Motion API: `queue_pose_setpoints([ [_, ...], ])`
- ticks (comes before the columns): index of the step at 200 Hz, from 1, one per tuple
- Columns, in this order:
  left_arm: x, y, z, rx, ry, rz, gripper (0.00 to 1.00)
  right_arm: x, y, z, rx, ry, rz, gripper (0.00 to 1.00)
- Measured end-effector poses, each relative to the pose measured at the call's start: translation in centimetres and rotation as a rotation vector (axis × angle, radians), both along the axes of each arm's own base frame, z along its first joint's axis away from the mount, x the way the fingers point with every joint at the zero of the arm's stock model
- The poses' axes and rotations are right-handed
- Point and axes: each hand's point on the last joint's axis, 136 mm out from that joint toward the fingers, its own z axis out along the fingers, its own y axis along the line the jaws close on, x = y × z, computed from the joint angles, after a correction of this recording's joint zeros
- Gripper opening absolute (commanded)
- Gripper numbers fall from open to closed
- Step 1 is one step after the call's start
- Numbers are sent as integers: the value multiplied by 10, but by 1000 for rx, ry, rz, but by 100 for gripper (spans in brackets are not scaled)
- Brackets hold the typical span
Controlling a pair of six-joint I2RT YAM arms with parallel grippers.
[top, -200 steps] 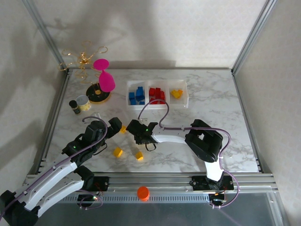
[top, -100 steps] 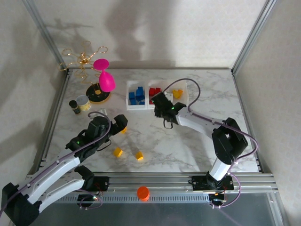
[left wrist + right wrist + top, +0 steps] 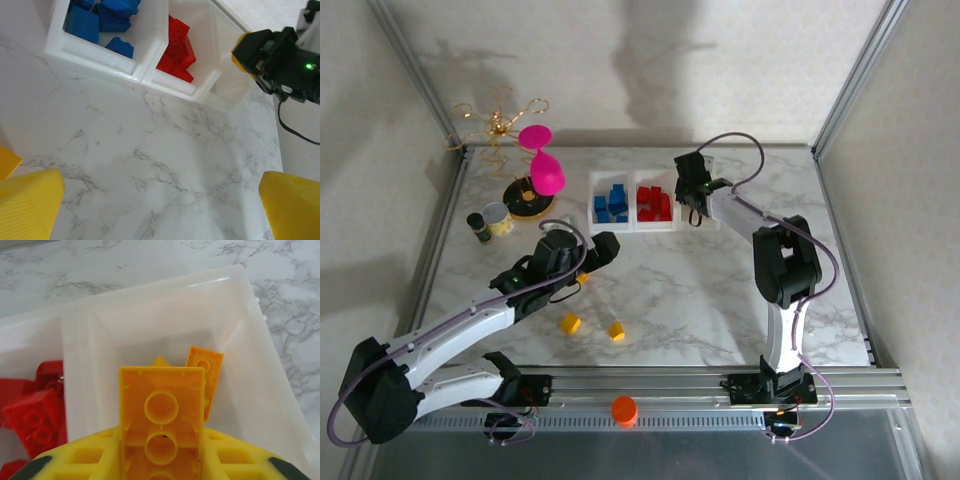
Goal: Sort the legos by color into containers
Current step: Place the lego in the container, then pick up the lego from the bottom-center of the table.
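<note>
Held over the right-end compartment of the three joined clear whitish plastic bins [image 3: 240, 330] [image 3: 632, 228]: one yellow plastic lego brick [image 3: 161, 415], hollow underside toward the wrist camera, pinched between the jaws of the right gripper [image 3: 161, 460] [image 3: 692, 186]. Below it in that compartment, yellow bricks. In the middle compartment, red bricks [image 3: 654, 203]; in the left one, blue bricks [image 3: 611, 204]. Nearer the arm bases, on the white marbled table [image 3: 720, 300], three loose yellow bricks [image 3: 570, 323], well apart from the bins. Above the marble near them, the left gripper [image 3: 603, 246] [image 3: 160, 210], jaws spread wide with nothing between.
</note>
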Motion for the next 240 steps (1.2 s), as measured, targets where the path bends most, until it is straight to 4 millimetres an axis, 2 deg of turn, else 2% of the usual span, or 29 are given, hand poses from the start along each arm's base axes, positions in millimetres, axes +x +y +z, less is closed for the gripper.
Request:
queue_pose_setpoints([
  [24,5,-4,2,1,-7,-6,100,17,-4,-6,-16,5,2,48],
  [41,7,-6,4,2,-10,-7,100,22,-5,-5,-24,3,5,54],
  [79,9,-8,10,-5,-22,-8,100,19,0,-4,-19,10,30,58],
  [104,9,-7,12,-4,-23,-8,99,2,6,8,-16,4,54,60],
  [134,2,0,20,-5,-32,-1,100,-37,38,39,11,-37,142,63],
  [163,-8,13,32,-5,-52,20,100,-86,71,47,33,-35,258,68],
  [198,-23,32,22,27,-30,54,100,-155,100,26,20,38,399,70],
  [240,-40,52,4,73,23,91,100,-229,119,-9,15,171,501,72],
])
